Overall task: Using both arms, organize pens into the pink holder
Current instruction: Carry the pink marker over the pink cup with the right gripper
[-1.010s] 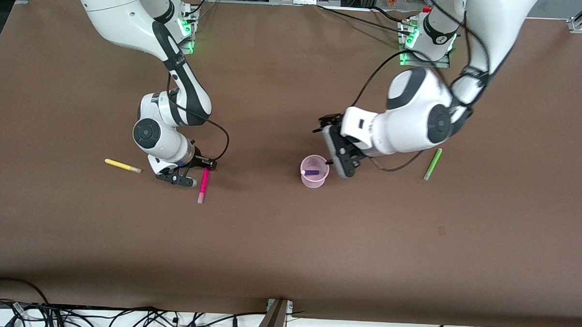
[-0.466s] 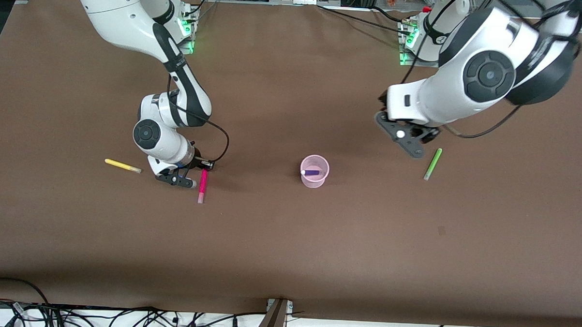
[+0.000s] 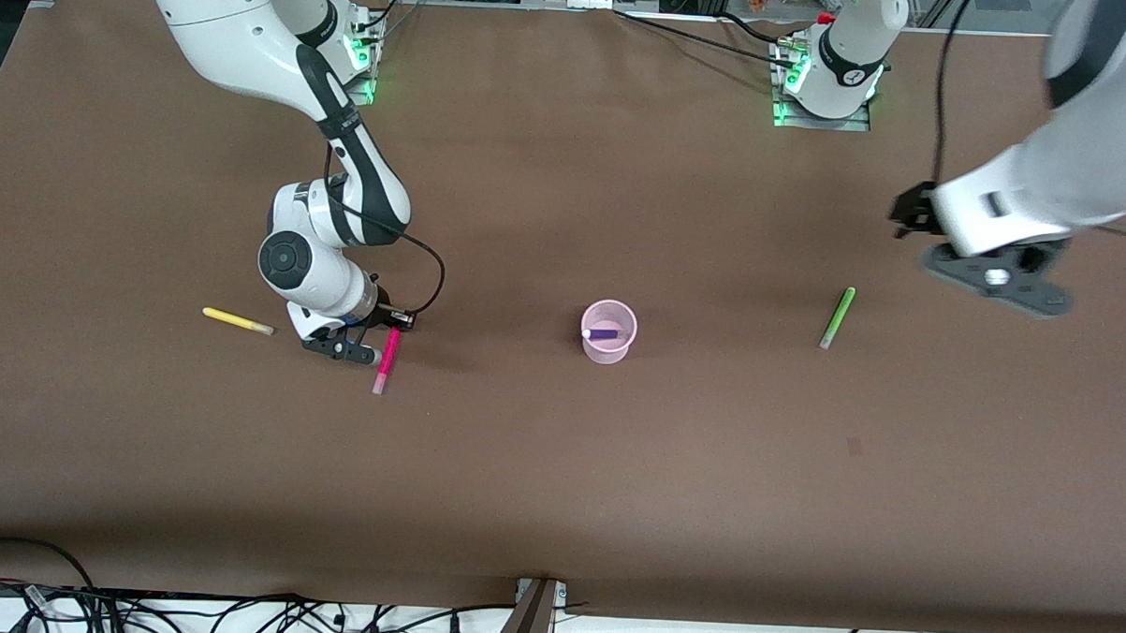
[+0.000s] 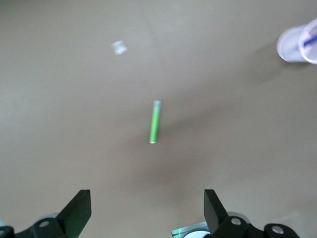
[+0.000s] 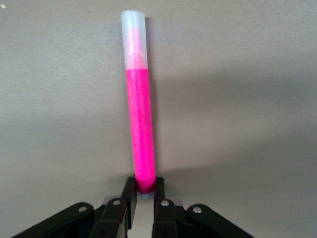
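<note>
Right arm [image 3: 254, 34]: glossy white shell, rounded segments. Black panel along the forearm; round dark grey joint cap [image 3: 279, 260] with concentric rings. Silver wrist band. Thin black cable [image 3: 431, 265] loops from forearm to wrist. Right gripper [image 5: 143, 191]: matte black, silver screw heads on the finger mounts.

Left arm [image 3: 1084, 157]: same white casing with a black section at the elbow; black cable alongside. Left gripper [image 4: 147, 218]: black wedge-shaped fingers [image 4: 79, 208], screw heads visible.

Both bases [image 3: 829, 77]: green lights, red button.
</note>
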`<action>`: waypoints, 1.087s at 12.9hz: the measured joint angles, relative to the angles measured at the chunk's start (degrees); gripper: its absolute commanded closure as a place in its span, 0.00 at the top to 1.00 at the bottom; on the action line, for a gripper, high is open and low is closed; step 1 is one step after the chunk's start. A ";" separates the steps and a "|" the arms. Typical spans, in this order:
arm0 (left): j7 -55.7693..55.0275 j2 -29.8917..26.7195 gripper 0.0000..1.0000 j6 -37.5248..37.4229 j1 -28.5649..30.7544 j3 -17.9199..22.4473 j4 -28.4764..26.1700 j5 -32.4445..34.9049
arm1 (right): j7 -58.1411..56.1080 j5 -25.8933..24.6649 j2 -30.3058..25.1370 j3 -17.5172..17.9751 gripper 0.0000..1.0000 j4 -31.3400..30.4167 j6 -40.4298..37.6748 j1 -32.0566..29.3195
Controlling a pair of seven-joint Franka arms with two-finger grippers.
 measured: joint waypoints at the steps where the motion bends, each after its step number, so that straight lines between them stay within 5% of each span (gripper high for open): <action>1: 0.00 -1.61 1.00 0.37 -2.78 5.01 -0.13 -0.77 | 0.00 0.56 0.00 0.16 0.13 1.05 -1.81 0.00; 3: -0.15 -4.92 1.00 4.13 -8.04 13.37 -2.04 -3.98 | -0.01 4.17 -0.02 0.11 0.13 5.40 -8.95 -0.14; 6: -2.84 -9.61 1.00 9.95 -9.77 19.18 -9.32 -7.38 | 0.66 11.53 -0.05 -0.03 0.13 11.64 -18.20 -0.37; 14: -8.60 -9.62 1.00 12.00 -9.94 20.29 -12.15 -8.37 | 27.12 22.82 -0.01 5.52 0.13 22.84 -24.75 1.46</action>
